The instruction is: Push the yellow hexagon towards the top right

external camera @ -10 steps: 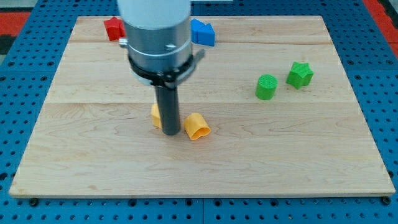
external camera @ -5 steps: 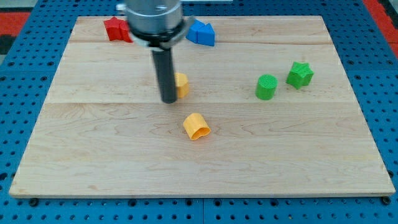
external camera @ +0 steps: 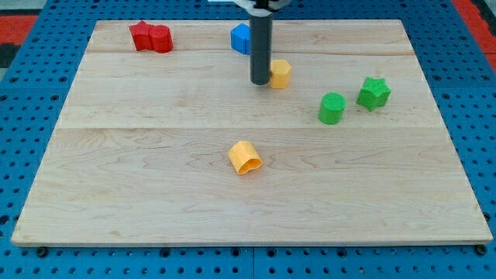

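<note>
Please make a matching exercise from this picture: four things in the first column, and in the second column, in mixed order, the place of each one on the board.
Things:
1. yellow hexagon
2. red blocks
3. green star
4. my tip

Places:
A. the view's top left corner
B. just left of the yellow hexagon, touching or nearly so
C. the view's right, right of the green cylinder
D. upper middle, below and right of the blue block

Pairs: 1-D, 2-A, 3-C, 4-B
</note>
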Available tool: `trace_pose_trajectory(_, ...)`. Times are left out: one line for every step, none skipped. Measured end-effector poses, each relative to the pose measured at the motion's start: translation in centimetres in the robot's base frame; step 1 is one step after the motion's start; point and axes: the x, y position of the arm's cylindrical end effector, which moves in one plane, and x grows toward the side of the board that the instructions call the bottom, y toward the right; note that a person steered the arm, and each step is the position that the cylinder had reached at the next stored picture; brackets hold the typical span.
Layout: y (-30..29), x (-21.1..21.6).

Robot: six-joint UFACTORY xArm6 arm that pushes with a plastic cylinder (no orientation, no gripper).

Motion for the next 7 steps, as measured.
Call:
trace_pose_trajectory(3.4,-1.5)
trace_pose_trajectory(7.2,-1.6)
trace_pose_trajectory(8.1,-1.5)
trace_pose_trajectory(9.0,-0.8)
trace_pose_trajectory(9.4,0.9)
trace_pose_trajectory(10.8,-1.8)
trace_pose_trajectory(13.9,-2.6)
